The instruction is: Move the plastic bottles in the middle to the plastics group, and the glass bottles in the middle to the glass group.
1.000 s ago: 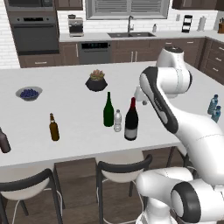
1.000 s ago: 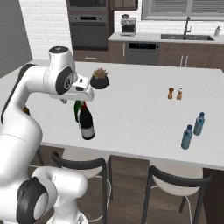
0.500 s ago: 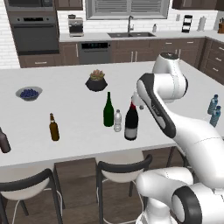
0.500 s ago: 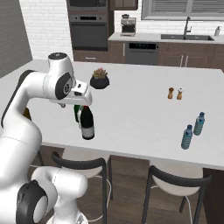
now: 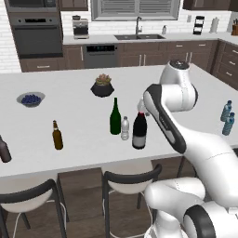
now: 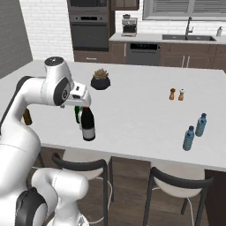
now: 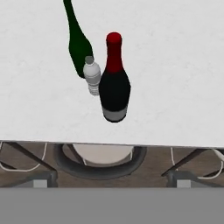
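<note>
Right now I am looking straight down from the hand view at the three middle bottles, clustered near the counter's (image 5: 69, 116) front edge above a stool (image 7: 101, 159).

Biggest is the black wine bottle (image 7: 113, 89) with red neck foil, sitting almost dead centre under the hand. I am judging it heavy, rigid, smooth glass that is breakable if tipped, so I am planning to take it around the upper body or shoulder, not the slippery foil neck. In the left base view it (image 5: 139, 130) is standing upright, just below the arm's wrist.

Next, the slim dark green wine bottle (image 7: 78, 48) is lying toward eleven o'clock from the black one in the hand view, a little apart. It is also looking heavy and fragile, and narrow enough to grip mid-body.

Smallest is the clear plastic water bottle (image 7: 92, 75), at about ten o'clock from the black bottle and crowded between the two wine bottles; whether it is touching either I cannot tell. I am expecting it to be light, squashy and easy to knock over, so a gentle squeeze at its middle is suiting it.

The gripper (image 6: 84, 104) is hovering over the black bottle's top, holding nothing; the log is pointing to widely spread jaws, though the frames are not showing this clearly.
</note>
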